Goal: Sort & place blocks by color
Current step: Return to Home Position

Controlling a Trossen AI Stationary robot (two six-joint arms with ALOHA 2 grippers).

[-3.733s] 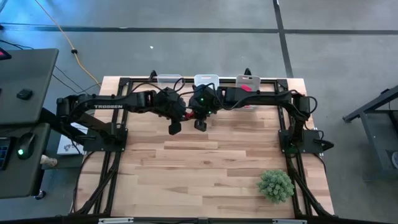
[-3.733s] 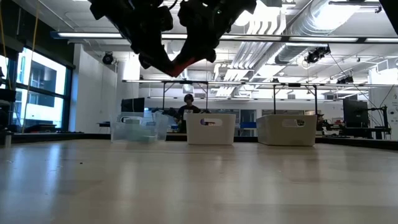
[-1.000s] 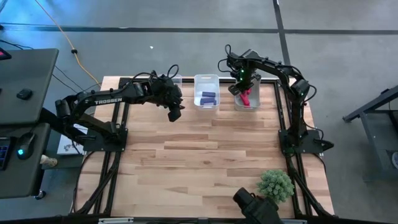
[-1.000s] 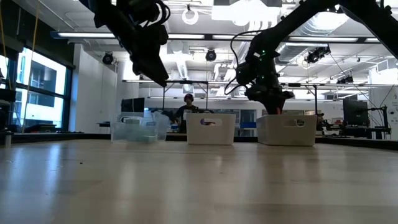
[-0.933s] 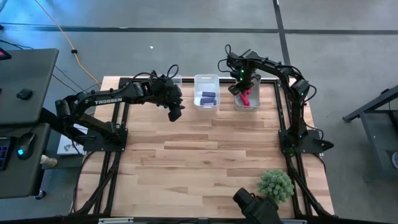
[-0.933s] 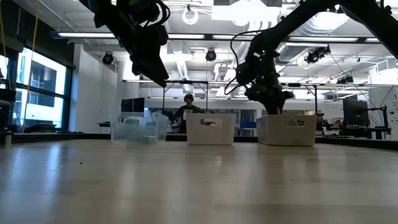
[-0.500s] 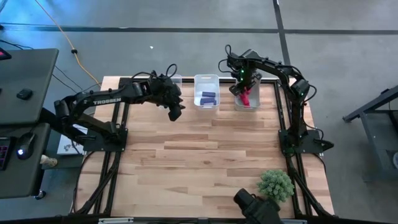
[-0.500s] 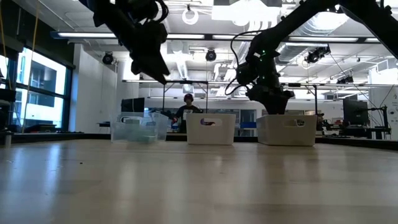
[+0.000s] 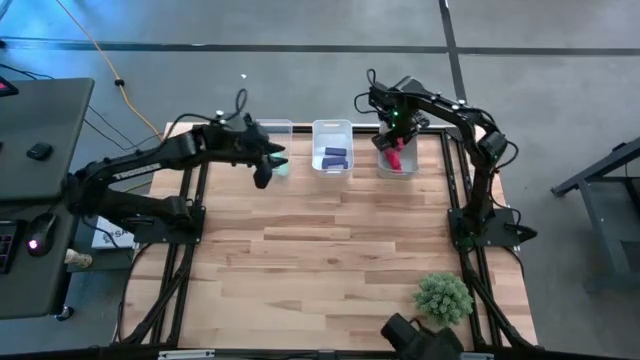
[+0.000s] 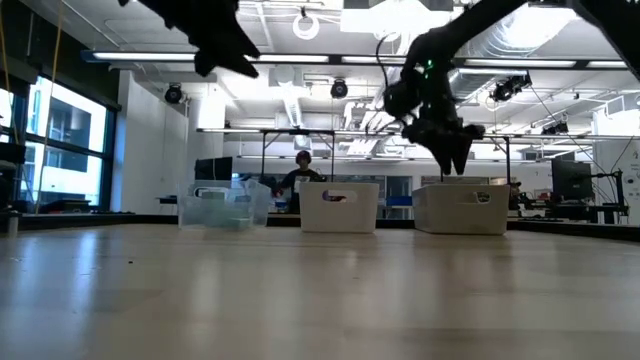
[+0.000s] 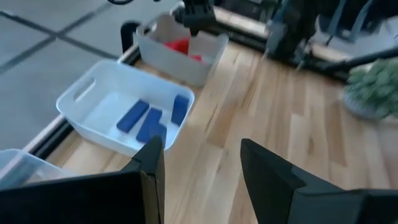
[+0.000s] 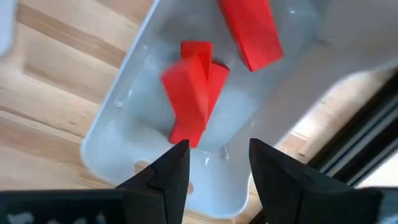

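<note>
Three bins stand in a row along the table's far edge. The left bin [image 9: 272, 128] holds something teal [image 9: 283, 168]. Blue blocks [image 9: 335, 157] [image 11: 151, 118] lie in the middle bin [image 9: 332, 125]. Red blocks [image 9: 396, 158] [image 12: 198, 90] rest on the floor of the right bin [image 9: 410, 128]. My left gripper [image 9: 262, 175] [image 11: 202, 152] hangs open and empty over the left bin's near end. My right gripper [image 9: 393, 135] [image 12: 217, 155] hangs open above the right bin, clear of the red blocks.
A spiky green plant ball [image 9: 443, 298] sits near the table's front right corner, beside a dark device [image 9: 415, 340] at the front edge. Black frame rails run along both sides of the table. A person [image 10: 302, 170] sits in the room beyond the bins.
My right gripper has let a red block go into the right bin. My left gripper has gone up and toward the table's left and far edges, from beside the middle bin to over the left bin.
</note>
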